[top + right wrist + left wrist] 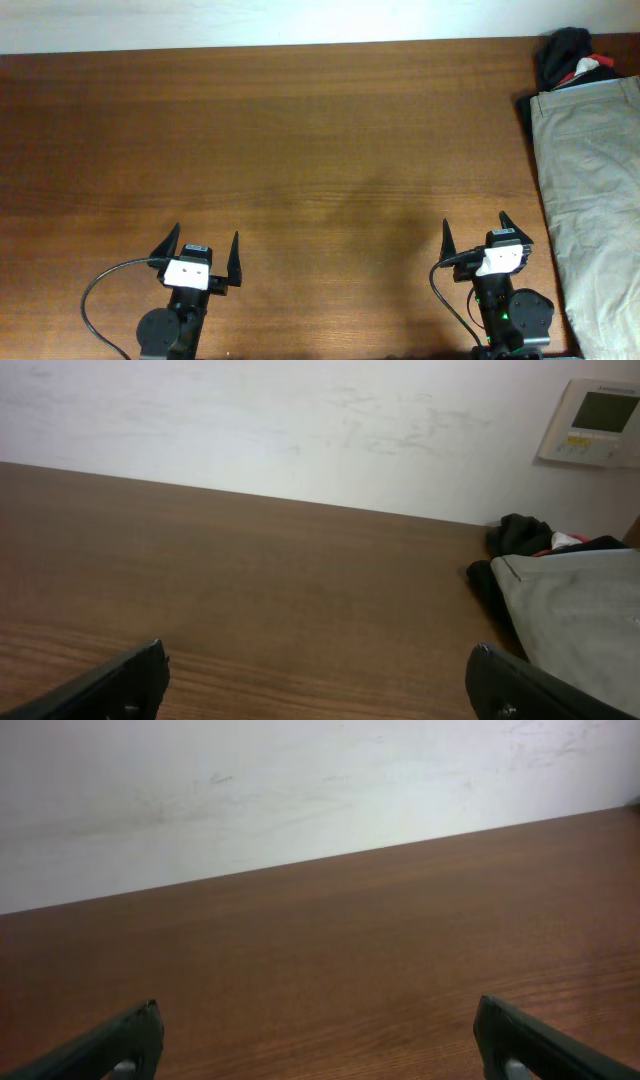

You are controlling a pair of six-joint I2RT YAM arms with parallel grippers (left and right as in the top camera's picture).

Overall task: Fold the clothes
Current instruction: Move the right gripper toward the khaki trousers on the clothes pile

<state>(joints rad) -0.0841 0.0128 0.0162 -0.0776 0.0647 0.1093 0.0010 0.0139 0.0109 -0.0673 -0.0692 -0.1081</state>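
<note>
The light khaki shorts (592,190) lie flat along the table's right edge, running from back to front; they also show at the right of the right wrist view (585,615). My right gripper (478,230) is open and empty near the front edge, just left of the shorts and apart from them; in its wrist view (315,660) only bare wood lies between the fingers. My left gripper (206,240) is open and empty at the front left, far from the shorts, with bare wood between its fingers (318,1020).
A black garment with a red and white patch (570,55) is bunched at the back right corner, partly under the shorts' top end. The brown wooden table (300,150) meets a white wall at the back. A wall control panel (598,420) hangs on it.
</note>
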